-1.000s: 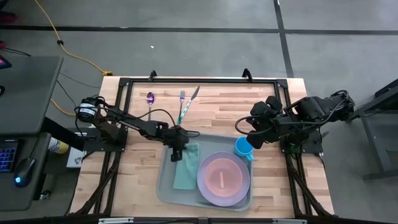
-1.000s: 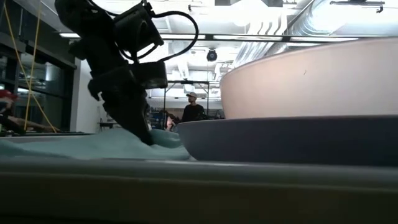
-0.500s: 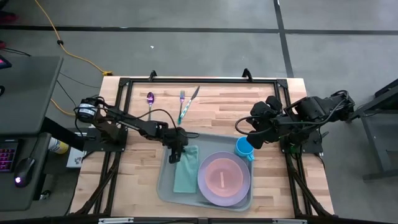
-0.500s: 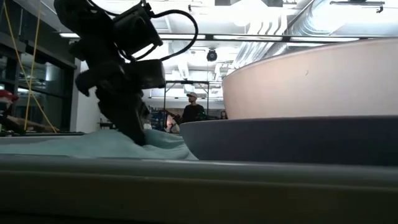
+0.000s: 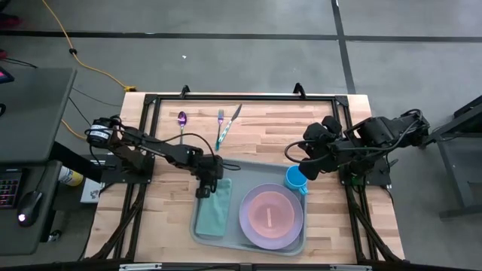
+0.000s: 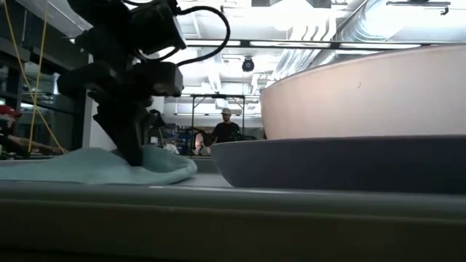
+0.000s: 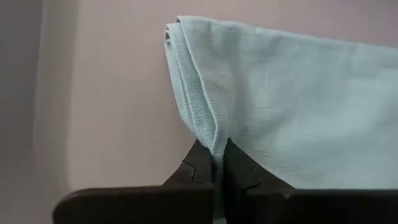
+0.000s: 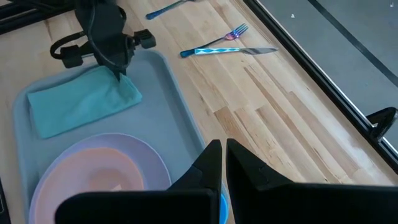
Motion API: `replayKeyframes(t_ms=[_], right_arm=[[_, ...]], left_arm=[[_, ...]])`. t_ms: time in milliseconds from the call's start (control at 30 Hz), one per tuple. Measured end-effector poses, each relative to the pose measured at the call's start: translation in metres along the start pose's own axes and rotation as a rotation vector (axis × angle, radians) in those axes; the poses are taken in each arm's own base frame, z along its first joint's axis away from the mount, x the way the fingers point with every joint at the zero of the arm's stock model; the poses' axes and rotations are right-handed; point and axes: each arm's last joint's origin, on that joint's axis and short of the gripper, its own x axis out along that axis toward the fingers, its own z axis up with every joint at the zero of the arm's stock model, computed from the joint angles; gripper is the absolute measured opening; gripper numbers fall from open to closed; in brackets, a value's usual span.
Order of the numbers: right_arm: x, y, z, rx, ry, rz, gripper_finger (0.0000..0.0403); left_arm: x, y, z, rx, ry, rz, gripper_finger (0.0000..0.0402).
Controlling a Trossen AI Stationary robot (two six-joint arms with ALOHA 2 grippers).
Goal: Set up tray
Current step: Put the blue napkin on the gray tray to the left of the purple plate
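The teal napkin [image 5: 212, 210] has slid toward the tray's left side over the past second, drawn there by the left gripper [image 5: 205, 188], which has shifted the same way. The gripper's fingers [image 7: 199, 167] stand nearly together, pinching the folded edge of the cloth near its far corner, as the left wrist view shows. The napkin lies flat on the floor of the pale grey-green tray [image 5: 198, 235], which sits at the near middle of the wooden table [image 5: 166, 218]. Beside the napkin, on the tray's right half, rests a lavender plate [image 5: 295, 228] with a pink bowl [image 5: 269, 214] stacked inside it. A blue cup [image 5: 294, 179] stands at the tray's far right corner; whether it is on the rim or just off it cannot be told. The right gripper [image 8: 222, 155], its fingers closed on nothing, hovers above that cup. On the bare wood beyond the tray lie a purple spoon [image 5: 181, 120], a fork [image 5: 221, 120] and a knife [image 5: 230, 123]. In the low view, a person [image 6: 224, 127] stands far back in the room.
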Motion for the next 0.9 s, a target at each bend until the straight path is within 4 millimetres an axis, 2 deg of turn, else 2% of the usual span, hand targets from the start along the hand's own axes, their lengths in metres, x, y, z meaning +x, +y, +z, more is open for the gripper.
replayKeyframes(t_ms=[633,900], right_arm=[[0.000,0.000,0.001,0.002,-0.007,0.001,0.0000],[0.000,0.000,0.001,0.002,-0.006,0.002,0.0000]], left_arm=[[-0.001,0.000,0.011,-0.005,-0.105,0.006,0.0031],[-0.002,0.000,0.014,-0.005,-0.138,0.018,0.0053]])
